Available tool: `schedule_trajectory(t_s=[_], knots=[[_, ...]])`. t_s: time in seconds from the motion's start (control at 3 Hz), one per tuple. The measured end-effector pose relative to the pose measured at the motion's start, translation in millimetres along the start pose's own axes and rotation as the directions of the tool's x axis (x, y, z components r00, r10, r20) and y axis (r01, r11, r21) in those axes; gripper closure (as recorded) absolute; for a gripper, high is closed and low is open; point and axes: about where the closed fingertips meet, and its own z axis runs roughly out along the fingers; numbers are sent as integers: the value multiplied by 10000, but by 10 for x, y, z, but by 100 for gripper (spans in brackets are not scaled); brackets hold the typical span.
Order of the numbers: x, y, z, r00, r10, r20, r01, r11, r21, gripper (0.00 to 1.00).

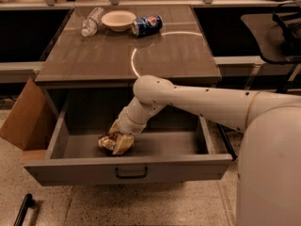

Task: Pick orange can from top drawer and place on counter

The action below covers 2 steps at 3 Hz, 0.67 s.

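The orange can [108, 142] is a crumpled, shiny orange-gold can lying on the floor of the open top drawer [127, 166], left of the middle. My gripper [120, 138] is down inside the drawer, right at the can's right side and touching it. The white arm reaches into the drawer from the right and hides part of the drawer's back. The counter [164, 55] is the grey-brown top above the drawer, with a pale curved line across it.
At the counter's far edge lie a blue Pepsi can [146, 25], a white bowl [118, 19] and a clear plastic bottle [91, 21]. A brown cardboard box [23, 121] stands left of the drawer. A dark chair [277, 32] is at the right.
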Motion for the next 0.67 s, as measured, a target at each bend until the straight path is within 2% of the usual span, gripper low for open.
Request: schedule_trajectory(t_s=[0.33, 0.67], knots=[[61, 22, -310, 9999, -6, 100, -1, 9973, 739, 89], [151, 52, -729, 9998, -6, 191, -24, 9873, 1587, 100]])
